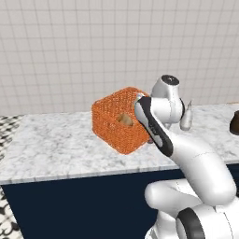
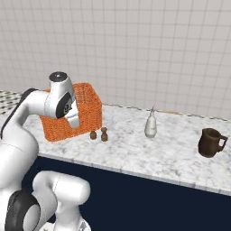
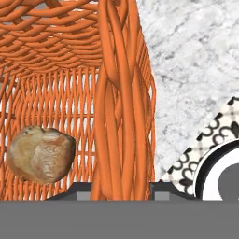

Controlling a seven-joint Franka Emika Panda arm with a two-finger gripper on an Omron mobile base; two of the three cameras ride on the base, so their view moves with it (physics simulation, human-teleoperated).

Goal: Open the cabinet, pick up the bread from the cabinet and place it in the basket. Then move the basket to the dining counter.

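so, gripping the basket (image 1: pixel 122 119) by its rim: end effector (image 3: pixel 122 189) closed on the thick woven edge band, one fingertip on each side of the wall, seen close in the hand view. bread (image 3: pixel 41 154) lying inside on the basket floor, against the mesh side, also glimpsed through the weave from the left base view. basket held tilted just above the dining counter (image 1: pixel 56 149), the marble worktop over a dark navy panel, near the front-middle of it. small pepper and salt shakers (image 2: pixel 99 134) just beside the basket's corner, a white bottle (image 2: pixel 150 125) further along, a dark mug (image 2: pixel 210 143) well apart.

judged to be still in the carry, with placing and letting go yet to come. best done by checking that the base rests flat on the marble before parting the fingers, then opening fully and drawing the hand straight up along the wall, not sideways, so the rim is not dragged or the basket tipped. worth keeping clear of the shakers when backing off. risk: a tilted basket rolling the bread out over the low side.
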